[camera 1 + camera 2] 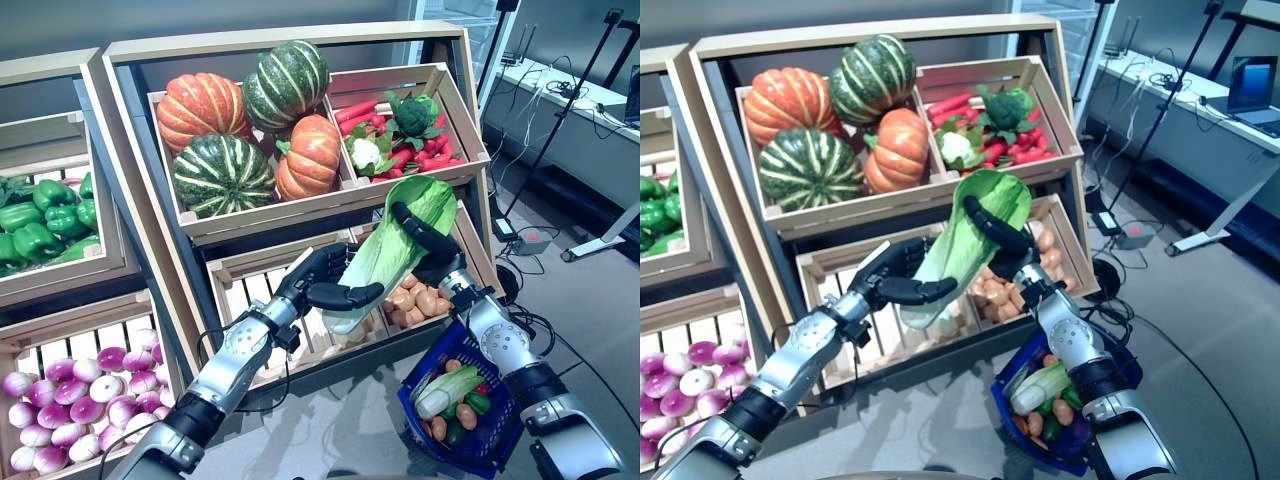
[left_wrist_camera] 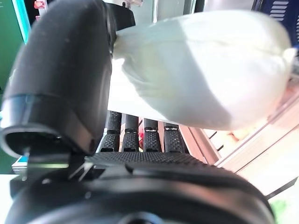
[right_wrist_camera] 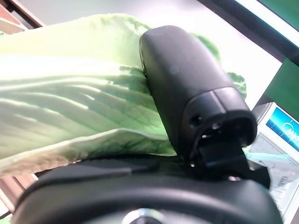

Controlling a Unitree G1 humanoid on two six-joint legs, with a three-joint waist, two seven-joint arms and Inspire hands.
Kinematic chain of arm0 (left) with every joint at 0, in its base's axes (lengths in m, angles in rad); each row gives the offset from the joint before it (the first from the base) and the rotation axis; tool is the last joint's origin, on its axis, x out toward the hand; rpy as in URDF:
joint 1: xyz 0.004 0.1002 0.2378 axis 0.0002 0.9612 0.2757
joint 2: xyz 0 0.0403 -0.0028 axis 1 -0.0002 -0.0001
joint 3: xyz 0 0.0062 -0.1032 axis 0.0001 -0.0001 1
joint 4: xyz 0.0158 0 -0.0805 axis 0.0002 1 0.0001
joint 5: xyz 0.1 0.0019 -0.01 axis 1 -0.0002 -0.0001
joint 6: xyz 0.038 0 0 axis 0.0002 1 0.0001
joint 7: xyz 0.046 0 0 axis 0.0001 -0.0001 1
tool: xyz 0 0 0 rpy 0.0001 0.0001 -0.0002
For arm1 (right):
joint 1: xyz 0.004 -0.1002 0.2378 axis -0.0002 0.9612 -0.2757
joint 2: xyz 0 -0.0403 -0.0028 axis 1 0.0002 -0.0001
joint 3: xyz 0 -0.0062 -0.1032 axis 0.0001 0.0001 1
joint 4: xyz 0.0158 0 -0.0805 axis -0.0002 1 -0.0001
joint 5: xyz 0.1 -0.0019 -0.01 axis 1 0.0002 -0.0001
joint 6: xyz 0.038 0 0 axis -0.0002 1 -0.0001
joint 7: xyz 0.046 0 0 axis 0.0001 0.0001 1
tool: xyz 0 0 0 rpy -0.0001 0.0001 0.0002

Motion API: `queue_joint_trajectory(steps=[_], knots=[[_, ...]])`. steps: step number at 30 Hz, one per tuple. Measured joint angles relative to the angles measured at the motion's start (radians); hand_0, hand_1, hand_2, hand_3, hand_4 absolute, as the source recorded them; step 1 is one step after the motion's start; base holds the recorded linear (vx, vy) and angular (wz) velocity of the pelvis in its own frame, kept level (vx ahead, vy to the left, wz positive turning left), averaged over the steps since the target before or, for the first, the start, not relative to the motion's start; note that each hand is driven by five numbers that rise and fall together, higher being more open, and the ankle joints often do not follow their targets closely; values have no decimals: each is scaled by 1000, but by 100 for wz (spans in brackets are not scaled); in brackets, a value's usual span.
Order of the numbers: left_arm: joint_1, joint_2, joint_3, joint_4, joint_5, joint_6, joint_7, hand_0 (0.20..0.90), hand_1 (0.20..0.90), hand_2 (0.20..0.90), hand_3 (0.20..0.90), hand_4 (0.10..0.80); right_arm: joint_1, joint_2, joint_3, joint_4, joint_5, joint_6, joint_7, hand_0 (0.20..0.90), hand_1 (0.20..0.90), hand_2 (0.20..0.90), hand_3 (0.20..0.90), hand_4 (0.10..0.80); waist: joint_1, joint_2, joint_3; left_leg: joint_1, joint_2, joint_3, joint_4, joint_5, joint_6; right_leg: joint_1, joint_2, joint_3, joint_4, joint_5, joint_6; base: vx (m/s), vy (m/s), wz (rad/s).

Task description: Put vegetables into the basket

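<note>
**Both hands on one cabbage in front of the shelves**

Left eye view shows a long napa cabbage [image 1: 392,245] held in the air before the wooden produce stand [image 1: 290,45], tilted with its green leafy end up toward 1 o'clock and its pale stalk end down toward 7 o'clock. The left hand [image 1: 328,283] is curled round the white lower part; its own wrist view shows the thumb [image 2: 65,79] pressed against the pale stalk and the fingers [image 2: 140,135] lined up beneath it. The right hand [image 1: 432,250] is clamped on the leafy upper half, with its thumb [image 3: 187,88] lying across the green leaves.

At 5 o'clock from the cabbage a blue basket [image 1: 500,440] hangs by the right forearm. It already holds a second pale leafy vegetable [image 1: 447,390] and several small round pieces in brown, green and red.

Behind the hands, the upper crate carries orange and striped green pumpkins [image 1: 245,125]; at 3 o'clock from them lies a bin of red chillies, broccoli and cauliflower [image 1: 405,135]. Potatoes [image 1: 420,300] fill the lower bin directly behind the cabbage. At 9 o'clock sit green peppers [image 1: 45,220], and at 7 o'clock purple-white onions [image 1: 75,395].
</note>
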Motion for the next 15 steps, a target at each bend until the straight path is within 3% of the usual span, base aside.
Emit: queue_joint_trajectory(steps=[10,15], knots=[[73,2,-43,19,45,43,-125,900,900,900,900,800,31,-22,-33,4,-110,5,-29,300,300,300,300,400,-15,-1,-1,4,3,24,-1,0,0,-11,3,24,0,6,-2,9,-3,-7],[146,-4,16,61,-66,91,-198,900,900,900,900,800,107,-46,-82,43,-171,7,-35,300,300,300,300,400,-18,-5,-4,1,3,41,-1,-2,1,-20,3,34,0,9,-2,1,1,-6]])
